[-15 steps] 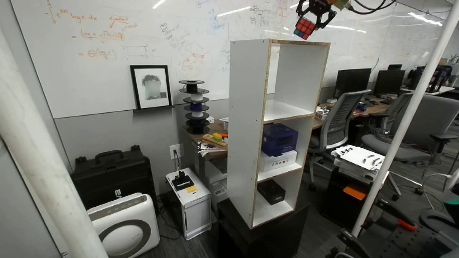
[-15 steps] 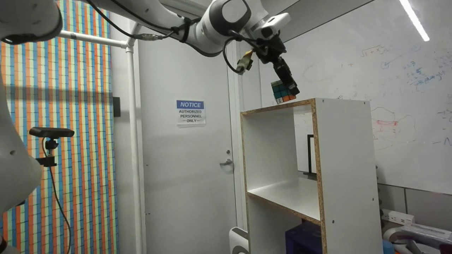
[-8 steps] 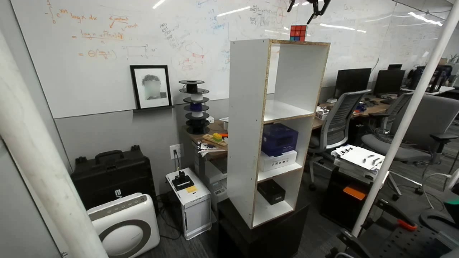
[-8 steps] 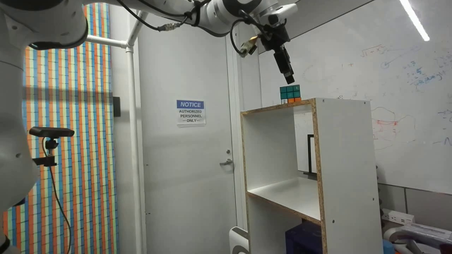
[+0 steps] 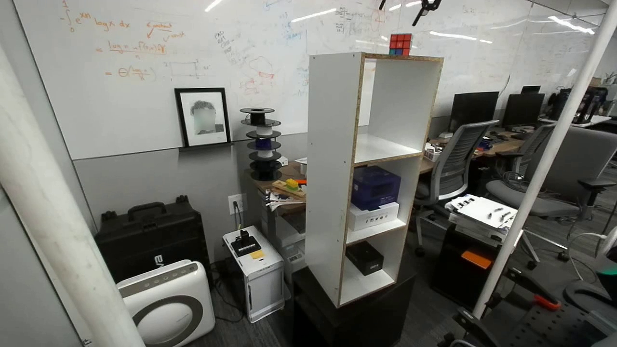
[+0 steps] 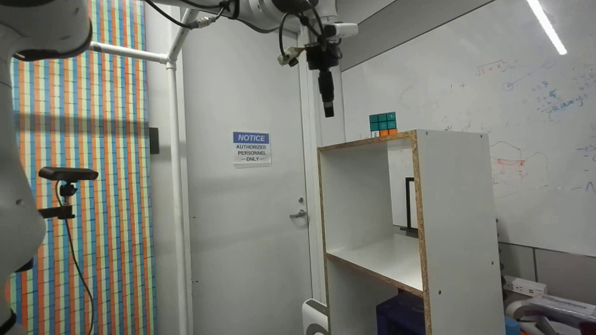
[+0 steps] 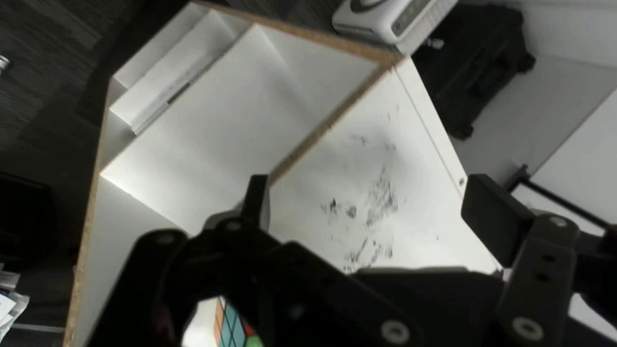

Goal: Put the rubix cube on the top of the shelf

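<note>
the whiteboard (image 5: 279, 53) spreads across the far side in an exterior view, cut off at the top edge, much of its writing too faint to read. the white shelf (image 5: 332, 178) stands nearer, on a black base (image 5: 354, 313) cut off at the bottom. the robot arm (image 6: 51, 28) is cropped at the left and top of an exterior view. the gripper (image 7: 371, 207) has its jaws spread wide in the wrist view, the smudged shelf top showing between them; in an exterior view only bits of its fingers (image 5: 419, 17) show at the top edge. the dark-blue box (image 6: 398, 316), in the middle compartment, is partly hidden by the shelf's right side panel (image 6: 456, 223). the rubix cube (image 5: 401, 44) rests on the shelf's top, apart from the fingertips (image 6: 329, 111), which hang to its left in an exterior view; how near the front edge it sits, i cannot tell. in the wrist view dark linkage (image 7: 217, 270) covers all but a sliver of it, at the bottom edge.
</note>
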### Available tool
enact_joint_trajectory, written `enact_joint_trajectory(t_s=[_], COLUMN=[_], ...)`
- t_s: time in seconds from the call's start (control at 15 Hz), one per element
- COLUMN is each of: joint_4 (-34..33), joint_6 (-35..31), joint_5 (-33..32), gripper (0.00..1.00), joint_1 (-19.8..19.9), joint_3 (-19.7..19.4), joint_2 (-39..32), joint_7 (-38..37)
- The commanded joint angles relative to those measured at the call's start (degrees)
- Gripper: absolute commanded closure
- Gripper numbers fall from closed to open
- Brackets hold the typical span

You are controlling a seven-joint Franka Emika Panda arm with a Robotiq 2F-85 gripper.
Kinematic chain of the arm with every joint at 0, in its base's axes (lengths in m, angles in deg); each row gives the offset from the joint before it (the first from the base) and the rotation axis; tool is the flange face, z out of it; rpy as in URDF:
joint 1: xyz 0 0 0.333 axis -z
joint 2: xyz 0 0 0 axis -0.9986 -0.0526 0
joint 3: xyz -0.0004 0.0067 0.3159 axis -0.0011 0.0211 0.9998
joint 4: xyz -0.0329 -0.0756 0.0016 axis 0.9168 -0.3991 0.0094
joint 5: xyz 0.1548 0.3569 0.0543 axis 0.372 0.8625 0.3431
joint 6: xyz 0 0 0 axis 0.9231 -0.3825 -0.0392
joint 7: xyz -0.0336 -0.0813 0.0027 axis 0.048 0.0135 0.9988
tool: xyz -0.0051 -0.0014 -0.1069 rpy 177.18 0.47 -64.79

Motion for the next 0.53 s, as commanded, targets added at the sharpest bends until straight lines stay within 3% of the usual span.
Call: enact_joint_trajectory(t_s=[0.0,0.47], joint_4=[11.36,33.87], joint_6=[5.94,8.46], joint_5=[-1.83,-12.48], gripper=[0.00,0.00], joint_1=[-2.46,-5.38], joint_3=[0.09,4.59], joint_2=[9.17,21.67], joint_7=[6.16,16.40])
